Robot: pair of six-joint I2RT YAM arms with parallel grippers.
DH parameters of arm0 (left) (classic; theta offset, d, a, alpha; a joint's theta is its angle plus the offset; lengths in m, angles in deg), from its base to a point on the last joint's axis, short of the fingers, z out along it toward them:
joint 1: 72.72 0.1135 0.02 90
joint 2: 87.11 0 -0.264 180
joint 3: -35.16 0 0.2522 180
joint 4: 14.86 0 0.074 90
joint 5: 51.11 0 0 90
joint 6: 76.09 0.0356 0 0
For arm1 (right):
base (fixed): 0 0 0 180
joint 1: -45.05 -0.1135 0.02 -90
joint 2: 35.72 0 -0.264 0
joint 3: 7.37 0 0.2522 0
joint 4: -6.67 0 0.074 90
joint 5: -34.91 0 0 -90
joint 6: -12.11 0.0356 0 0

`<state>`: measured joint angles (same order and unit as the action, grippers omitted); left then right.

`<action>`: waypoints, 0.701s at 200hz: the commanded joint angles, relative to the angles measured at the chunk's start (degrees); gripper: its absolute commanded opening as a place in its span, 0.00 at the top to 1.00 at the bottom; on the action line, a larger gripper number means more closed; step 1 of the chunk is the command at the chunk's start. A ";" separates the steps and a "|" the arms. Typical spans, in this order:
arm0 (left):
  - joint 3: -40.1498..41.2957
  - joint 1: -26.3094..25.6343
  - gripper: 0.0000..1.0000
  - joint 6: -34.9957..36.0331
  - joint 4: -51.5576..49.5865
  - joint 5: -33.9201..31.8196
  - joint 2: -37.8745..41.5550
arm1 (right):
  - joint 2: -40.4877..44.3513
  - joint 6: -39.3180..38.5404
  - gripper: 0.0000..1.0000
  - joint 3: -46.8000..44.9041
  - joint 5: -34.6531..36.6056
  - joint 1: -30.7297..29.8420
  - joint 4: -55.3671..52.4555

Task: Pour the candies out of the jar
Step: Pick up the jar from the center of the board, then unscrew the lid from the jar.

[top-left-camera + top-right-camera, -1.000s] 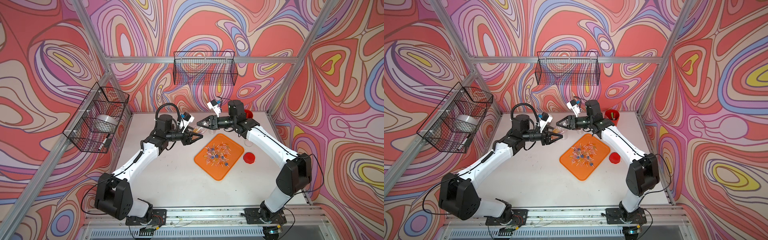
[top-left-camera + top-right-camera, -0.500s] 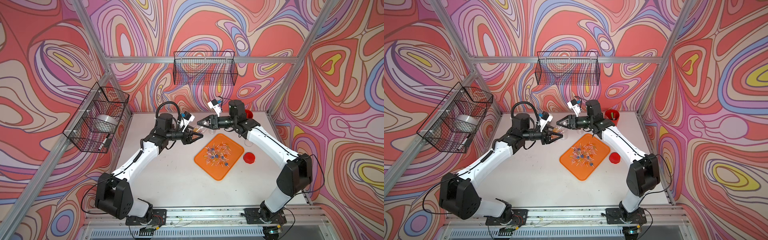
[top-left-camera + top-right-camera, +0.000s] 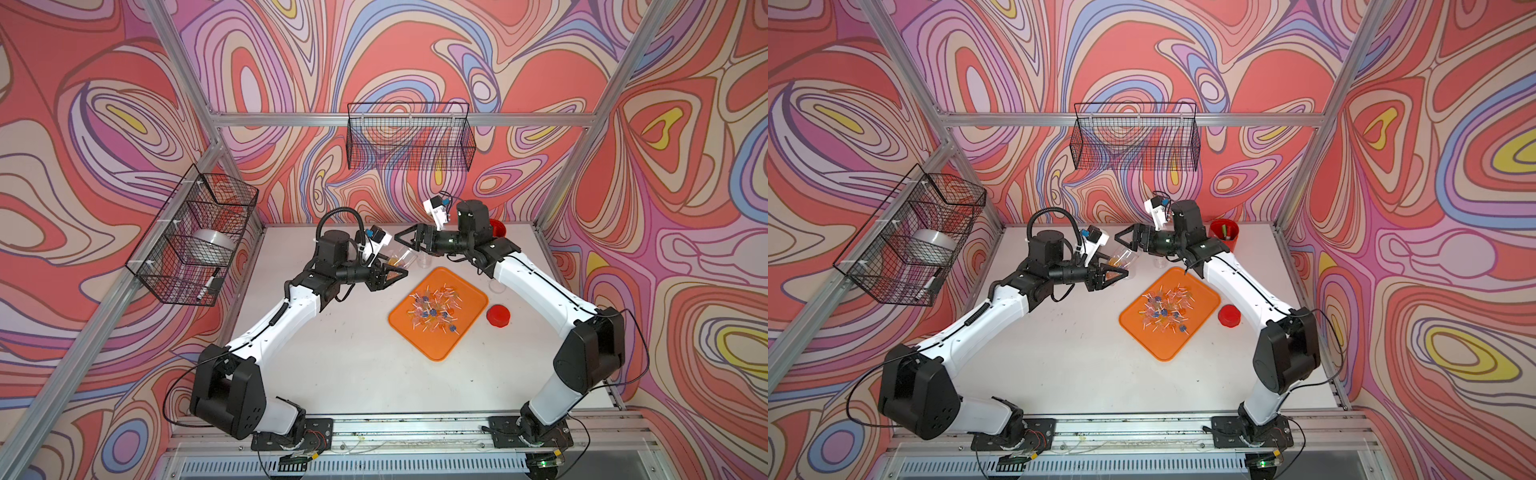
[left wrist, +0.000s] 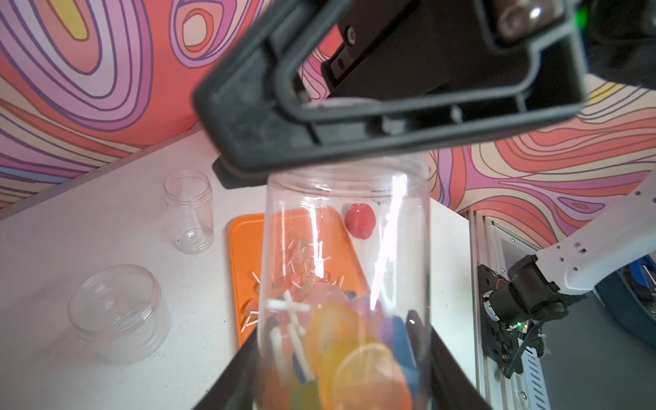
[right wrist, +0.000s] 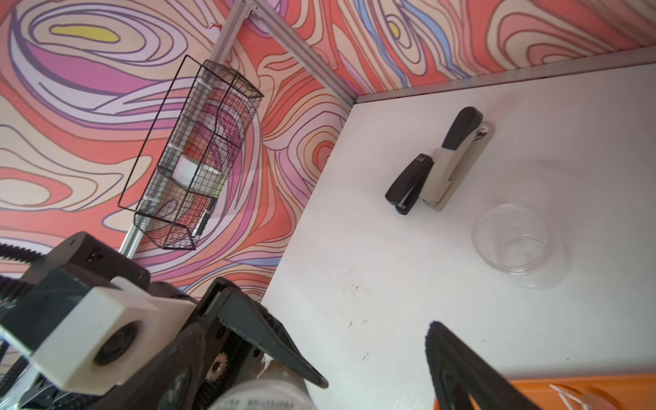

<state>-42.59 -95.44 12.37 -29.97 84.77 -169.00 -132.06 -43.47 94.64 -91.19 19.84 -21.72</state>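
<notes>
1. Gripping the clear jar (image 4: 344, 255) near its base, your left gripper (image 3: 395, 274) is clamped on it and holds it tilted above the table, just off the far corner of the orange tray (image 3: 440, 347).
2. Your right gripper (image 3: 409, 244) has its jaws spread wide at the jar's mouth; contact unclear.
3. Candies (image 4: 349, 351): some sit in the jar's base, many lie scattered on the tray.
4. Red lid (image 3: 498, 316) lies beside the tray.

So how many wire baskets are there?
2. The left basket hangs on the left wall with a few things inside. The back basket hangs on the back wall. None seem hidden.
</notes>
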 commanded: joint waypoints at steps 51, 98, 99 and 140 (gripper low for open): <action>4.08 -4.81 1.00 1.16 7.26 -14.99 1.98 | 5.18 3.12 0.09 -1.85 15.69 -3.94 -1.14; 7.40 -6.13 1.00 -0.39 12.65 -19.49 3.30 | 5.89 2.96 0.16 -3.24 27.30 -6.15 -3.45; 7.44 -6.16 1.00 -0.39 12.71 -19.55 3.31 | 5.89 2.99 0.17 -3.25 27.35 -6.25 -3.46; 8.63 -6.37 1.00 -0.41 13.93 -21.19 3.67 | 5.06 5.15 0.23 -4.04 25.99 -7.48 -2.81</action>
<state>-34.30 -101.56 12.02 -20.24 65.39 -167.08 -127.53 -39.91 91.52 -66.49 13.41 -24.87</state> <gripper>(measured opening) 0.519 0.784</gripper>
